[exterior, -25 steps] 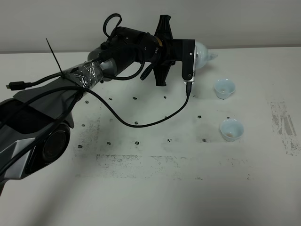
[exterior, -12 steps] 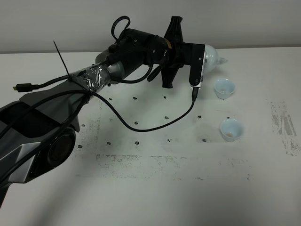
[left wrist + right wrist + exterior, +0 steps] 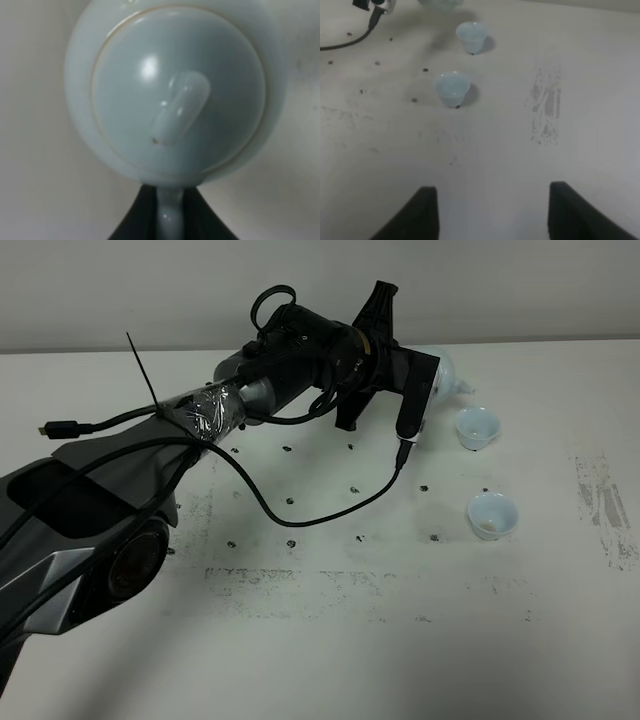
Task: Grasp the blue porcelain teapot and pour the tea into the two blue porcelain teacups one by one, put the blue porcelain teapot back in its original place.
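The blue porcelain teapot (image 3: 443,368) hangs above the table at the back, its spout pointing down-right toward the far teacup (image 3: 477,426). The near teacup (image 3: 493,514) stands in front of it. My left gripper (image 3: 170,216) is shut on the teapot's loop handle. The left wrist view is filled by the teapot's lid and knob (image 3: 180,112). My right gripper (image 3: 493,192) is open and empty, high over bare table. In the right wrist view, both teacups (image 3: 471,36) (image 3: 452,87) stand well ahead of it. The right gripper does not show in the exterior view.
The left arm's black cable (image 3: 300,508) loops down onto the table left of the cups. The white table (image 3: 330,640) carries scattered dark specks and a scuffed patch (image 3: 605,510) at the right. A wall runs behind the table's back edge.
My left arm has carried the teapot to the right, toward the far teacup, and the spout now dips lower. The cups have not moved.
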`<state>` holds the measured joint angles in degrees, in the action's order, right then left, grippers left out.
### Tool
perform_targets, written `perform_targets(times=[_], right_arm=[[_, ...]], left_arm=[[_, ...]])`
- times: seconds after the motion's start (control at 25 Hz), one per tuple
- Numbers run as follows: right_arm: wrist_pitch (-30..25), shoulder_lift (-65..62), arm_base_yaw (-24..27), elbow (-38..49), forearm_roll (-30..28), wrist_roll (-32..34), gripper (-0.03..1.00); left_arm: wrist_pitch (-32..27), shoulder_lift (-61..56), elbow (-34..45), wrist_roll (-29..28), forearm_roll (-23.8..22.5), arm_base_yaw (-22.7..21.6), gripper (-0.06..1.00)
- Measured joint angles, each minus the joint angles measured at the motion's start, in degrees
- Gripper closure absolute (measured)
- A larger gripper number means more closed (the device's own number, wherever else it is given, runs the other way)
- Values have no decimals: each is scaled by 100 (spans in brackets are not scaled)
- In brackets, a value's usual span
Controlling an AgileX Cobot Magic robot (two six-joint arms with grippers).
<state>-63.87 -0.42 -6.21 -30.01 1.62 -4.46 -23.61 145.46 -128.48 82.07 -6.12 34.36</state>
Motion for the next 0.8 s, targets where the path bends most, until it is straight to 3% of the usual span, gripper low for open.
perform_targets(times=[0.8], right_arm=[[0,0,0,0,0,0,50]], left_arm=[[-17,54,0,-115,-809,163,88]])
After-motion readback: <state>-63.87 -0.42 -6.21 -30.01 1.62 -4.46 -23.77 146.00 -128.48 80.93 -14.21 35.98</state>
